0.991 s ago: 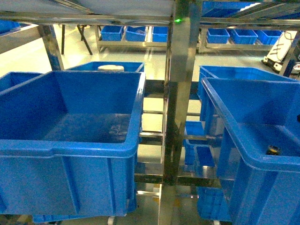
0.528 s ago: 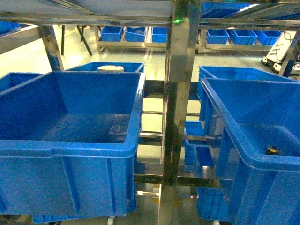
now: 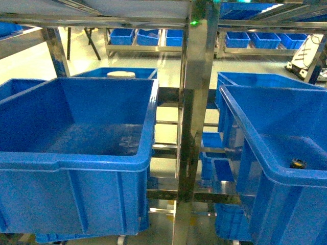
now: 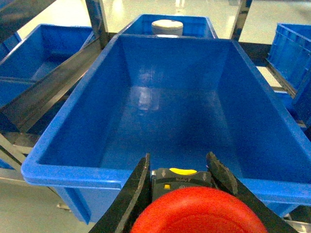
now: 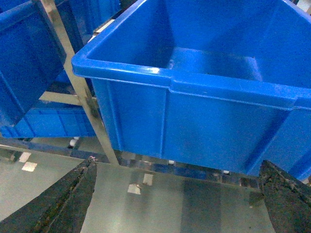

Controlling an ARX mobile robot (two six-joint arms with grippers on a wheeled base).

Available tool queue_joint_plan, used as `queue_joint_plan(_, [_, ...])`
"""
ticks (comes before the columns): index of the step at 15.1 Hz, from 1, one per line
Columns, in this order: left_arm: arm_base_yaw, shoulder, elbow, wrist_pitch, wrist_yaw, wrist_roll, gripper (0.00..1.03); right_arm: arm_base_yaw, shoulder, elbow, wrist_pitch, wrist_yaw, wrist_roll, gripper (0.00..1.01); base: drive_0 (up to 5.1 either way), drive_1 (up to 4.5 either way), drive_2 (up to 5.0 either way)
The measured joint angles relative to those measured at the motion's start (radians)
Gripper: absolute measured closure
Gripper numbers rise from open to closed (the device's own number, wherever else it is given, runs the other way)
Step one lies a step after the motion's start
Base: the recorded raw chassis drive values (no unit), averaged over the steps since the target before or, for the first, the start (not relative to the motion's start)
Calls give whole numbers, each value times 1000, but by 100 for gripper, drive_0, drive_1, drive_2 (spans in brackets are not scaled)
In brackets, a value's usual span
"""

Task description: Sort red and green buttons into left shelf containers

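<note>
A red button with a broad red cap and a dark base block with a yellow tab fills the bottom of the left wrist view. My left gripper is shut on it, black fingers pressed on both sides of the block. It hangs just short of the near rim of a large deep blue container, whose inside is bare. In the head view that container stands on the left shelf; neither gripper shows there. My right gripper is open over the floor, below another blue bin. No green button is in view.
A steel shelf post stands between the left container and a right-hand blue bin, which holds a small dark object. A bin behind holds a white round thing. More blue bins line the far shelves.
</note>
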Motion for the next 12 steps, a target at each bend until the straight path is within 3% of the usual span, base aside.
queue_joint_plan(3, [80,84,49,6,77,4,74,0,0,0,0,0,-1,3,0,0,0])
queue_joint_plan(5, [142,206,150,28,174,22,74,0,0,0,0,0,-1,3,0,0,0])
queue_joint_plan(7, [178,328,241,16,212,35,74,0,0,0,0,0,-1,3,0,0,0])
queue_joint_plan(12, [171,533,306,-65,232,7,74,0,0,0,0,0,-1,3,0,0,0])
